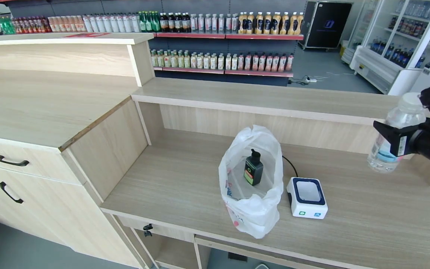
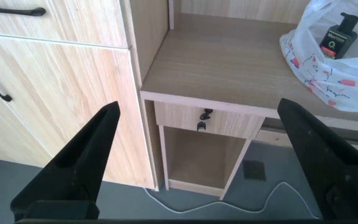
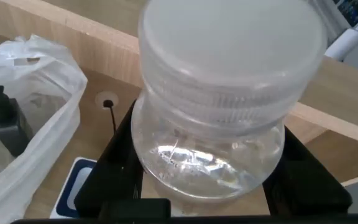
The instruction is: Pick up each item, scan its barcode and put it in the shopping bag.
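While the right gripper [image 1: 399, 140] sits at the right end of the counter [image 1: 177, 179], head view has it clamped on a clear water bottle [image 1: 405, 114], held in the air near the back ledge [image 1: 259, 97], tilted, white cap up. Bottle label is blue and white, print too small to read. The shopping bag [image 1: 250, 209] stands open mid-counter, toward the front edge, with a black pump bottle [image 1: 253, 170] upright inside; its label is green with an orange patch, text unreadable. The scanner [image 1: 307, 196] lies just beside the bag on its right, white with a dark-framed window and two small icons, green and blue, on its front. Its black cable [image 1: 291, 166] runs toward the back wall. Bottle is well apart from the scanner and bag, open air between. Behind the counter: drink shelves [image 1: 222, 61] and a glass-door fridge [image 1: 405, 37]. Drawer unit [image 1: 12, 161] on the left.

Left wrist view: left gripper [image 2: 199, 118] spread wide, holding nothing, hanging off the counter's front-left corner. Beyond it are a small drawer with a key in the lock [image 2: 202, 119], an open cubby under it and a white cord on the floor [image 2: 229, 202]. Bag shows red-pink print, unreadable.

Right wrist view: bottle cap fills the middle, black fingers [image 3: 114, 168] on both sides of the body. Bag, pump bottle and scanner corner lie below.
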